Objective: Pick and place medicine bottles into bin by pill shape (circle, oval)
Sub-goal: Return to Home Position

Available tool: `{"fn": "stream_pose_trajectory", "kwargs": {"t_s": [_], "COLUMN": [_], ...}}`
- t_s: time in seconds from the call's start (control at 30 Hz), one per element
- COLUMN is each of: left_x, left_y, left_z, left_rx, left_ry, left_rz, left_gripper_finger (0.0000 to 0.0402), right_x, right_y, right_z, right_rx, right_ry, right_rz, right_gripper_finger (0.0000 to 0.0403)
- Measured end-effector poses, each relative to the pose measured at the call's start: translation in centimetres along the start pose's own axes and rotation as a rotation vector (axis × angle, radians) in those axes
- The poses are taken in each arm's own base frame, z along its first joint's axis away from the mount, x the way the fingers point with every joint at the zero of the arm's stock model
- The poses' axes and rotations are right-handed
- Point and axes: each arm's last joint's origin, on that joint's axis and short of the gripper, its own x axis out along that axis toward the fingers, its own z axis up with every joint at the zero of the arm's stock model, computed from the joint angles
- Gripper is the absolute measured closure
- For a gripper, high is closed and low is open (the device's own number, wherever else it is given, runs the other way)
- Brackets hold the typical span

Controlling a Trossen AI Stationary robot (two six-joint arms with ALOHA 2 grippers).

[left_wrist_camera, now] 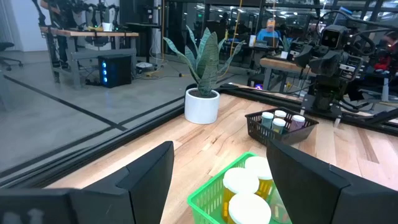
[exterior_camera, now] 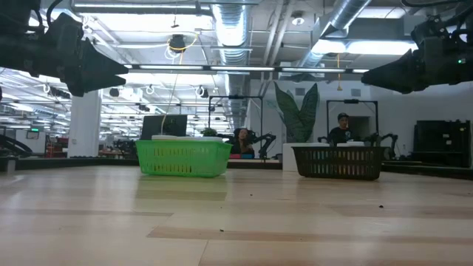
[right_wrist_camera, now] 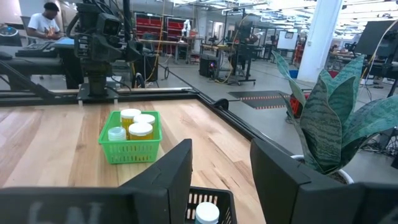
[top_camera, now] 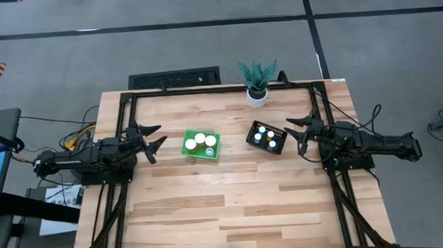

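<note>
Several white-capped medicine bottles stand in a green bin (top_camera: 201, 146) and several more in a black bin (top_camera: 267, 137), both on the wooden table. The green bin also shows in the left wrist view (left_wrist_camera: 242, 193) and the right wrist view (right_wrist_camera: 130, 143); the black bin shows in the left wrist view (left_wrist_camera: 281, 124). My left gripper (top_camera: 157, 139) is open and empty, left of the green bin and above the table. My right gripper (top_camera: 294, 133) is open and empty, right of the black bin.
A white pot with a green plant (top_camera: 257, 82) stands at the table's far edge behind the black bin. A black frame (top_camera: 220, 89) runs round the table. In the low view both bins (exterior_camera: 183, 157) (exterior_camera: 340, 161) stand far back, with bare wood in front. People sit beyond the table.
</note>
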Motion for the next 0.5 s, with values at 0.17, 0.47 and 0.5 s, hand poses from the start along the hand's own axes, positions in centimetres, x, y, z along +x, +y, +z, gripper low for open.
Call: {"fn": "stream_pose_trajectory", "kwargs": {"t_s": [0.17, 0.47, 0.5], "left_x": [0.0, 0.0, 0.0], "left_y": [0.0, 0.0, 0.0], "left_z": [0.0, 0.0, -0.01], "left_rx": [0.0, 0.0, 0.0], "left_ry": [0.0, 0.0, 0.001], "left_rz": [0.0, 0.0, 0.0], "left_gripper_finger": [0.015, 0.015, 0.015], "right_x": [0.0, 0.0, 0.0], "right_y": [0.0, 0.0, 0.0], "right_z": [0.0, -0.02, -0.02], "right_rx": [0.0, 0.0, 0.0], "right_ry": [0.0, 0.001, 0.001], "right_rz": [0.0, 0.0, 0.0], "right_gripper_finger": [0.0229, 0.0232, 0.0232]}}
